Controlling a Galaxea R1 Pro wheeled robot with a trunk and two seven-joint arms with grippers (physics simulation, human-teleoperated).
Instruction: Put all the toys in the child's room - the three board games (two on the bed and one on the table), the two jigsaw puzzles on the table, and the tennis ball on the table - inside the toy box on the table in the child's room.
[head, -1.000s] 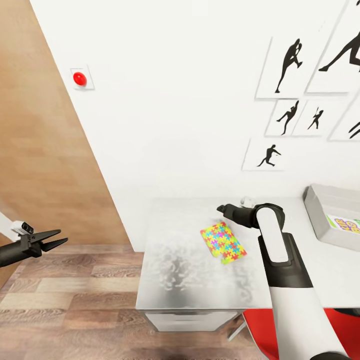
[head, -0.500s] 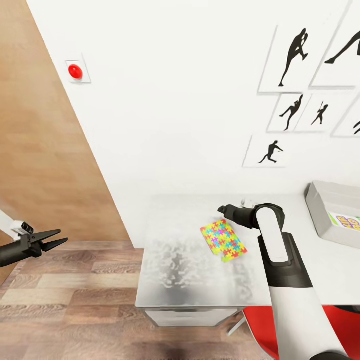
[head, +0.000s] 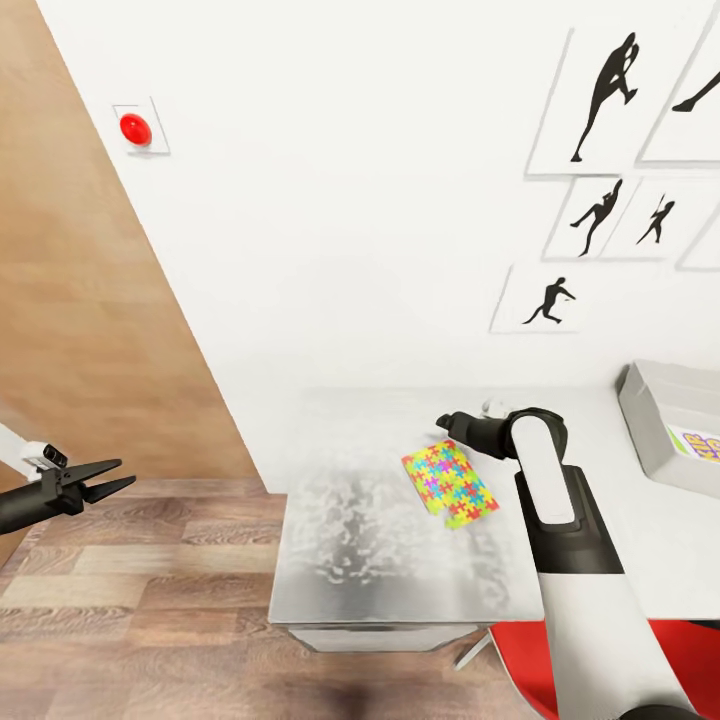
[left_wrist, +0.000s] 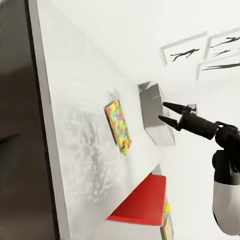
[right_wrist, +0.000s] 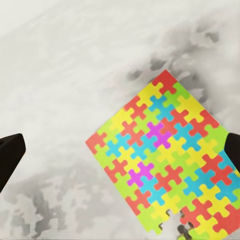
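One jigsaw puzzle (head: 450, 483) box lies flat near the middle of the pale table (head: 380, 570); it also shows as the jigsaw puzzle (left_wrist: 119, 125) and the jigsaw puzzle (right_wrist: 165, 160). My right gripper (head: 446, 421) hovers just above its far edge, open, with fingertips (right_wrist: 10, 155) spread wide on either side and nothing between them. The grey toy box (head: 660, 415) stands at the table's right end, a printed board game (head: 697, 442) lying inside. My left gripper (head: 118, 474) hangs open over the floor, well left of the table.
A red chair (head: 600, 655) is tucked under the table beside my right arm. The white wall behind the table carries black silhouette pictures (head: 598, 95) and a red button (head: 135, 127). Wood-plank floor (head: 140, 610) stretches left of the table.
The head camera has shifted, so the wall pictures and button sit higher and further out in the view. Both grippers and the puzzle box keep their places.
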